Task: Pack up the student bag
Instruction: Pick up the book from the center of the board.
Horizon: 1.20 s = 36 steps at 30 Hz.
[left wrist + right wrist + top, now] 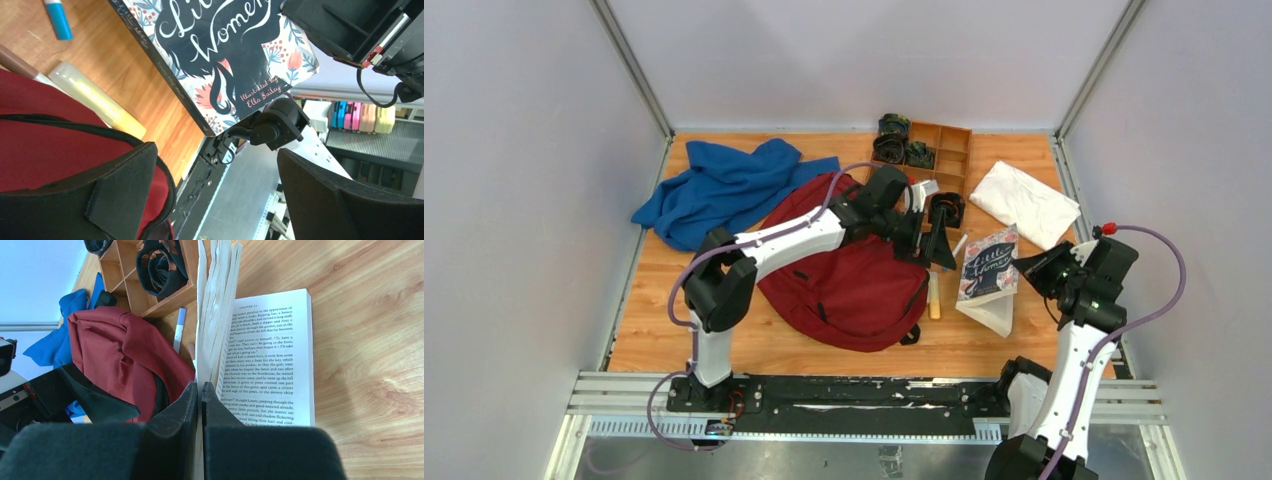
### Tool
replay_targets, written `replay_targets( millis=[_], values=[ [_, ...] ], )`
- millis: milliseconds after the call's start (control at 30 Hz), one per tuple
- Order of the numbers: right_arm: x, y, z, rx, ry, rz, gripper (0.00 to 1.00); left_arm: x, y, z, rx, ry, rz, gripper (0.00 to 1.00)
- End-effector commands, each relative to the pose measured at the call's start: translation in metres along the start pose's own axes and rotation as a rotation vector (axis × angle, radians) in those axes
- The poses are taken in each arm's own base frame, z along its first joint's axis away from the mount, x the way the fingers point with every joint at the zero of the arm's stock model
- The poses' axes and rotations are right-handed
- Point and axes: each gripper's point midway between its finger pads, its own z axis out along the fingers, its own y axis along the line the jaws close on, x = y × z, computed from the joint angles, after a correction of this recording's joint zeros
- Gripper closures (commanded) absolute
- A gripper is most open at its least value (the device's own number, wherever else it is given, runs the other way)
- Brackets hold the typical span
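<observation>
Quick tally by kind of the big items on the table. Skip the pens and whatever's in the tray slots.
Backpack: 1
Book: 1
Loose cloths: 2 (blue cloth, white cloth)
Wooden tray: 1
Total: 5
</observation>
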Motion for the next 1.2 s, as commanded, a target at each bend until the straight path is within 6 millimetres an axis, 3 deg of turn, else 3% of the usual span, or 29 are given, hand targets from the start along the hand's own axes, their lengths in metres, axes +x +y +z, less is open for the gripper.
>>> replay_targets(
  millis=[0,67,167,400,633,867,967,1167],
  values=[
    [-0.008,0.011,0.0,-0.048,-0.03,-0.017,1.0,-0.007,-0.011,0.007,0.01,-0.032,-0.029,0.02],
    [-0.008,0.01,0.0,-0.043,-0.033,-0.015,1.0,-0.005,-0.017,0.019,0.006,-0.021,-0.039,0.02],
    [-0.01,0.014,-0.002,-0.053,-0.041,-0.008,1.0,-0.006,-0.009,0.035,0.015,0.004,-0.1,0.04],
    [-0.032,0.042,-0.013,-0.132,-0.107,-0.002,1.0,-0.005,-0.003,0.052,0.122,0.05,-0.222,0.04],
    [-0.034,0.048,-0.009,-0.172,-0.079,0.015,1.0,0.005,0.006,0.067,0.212,0.041,-0.341,0.0],
    [-0.038,0.053,-0.007,-0.195,-0.082,0.035,1.0,-0.004,-0.031,0.067,0.385,0.064,-0.401,0.0],
    [-0.038,0.057,-0.006,-0.216,-0.077,0.052,1.0,-0.006,-0.036,0.07,0.396,0.062,-0.398,0.0],
    [-0.039,0.067,-0.011,-0.269,-0.081,0.036,1.0,0.018,-0.037,0.084,0.393,0.076,-0.442,0.04]
  ],
)
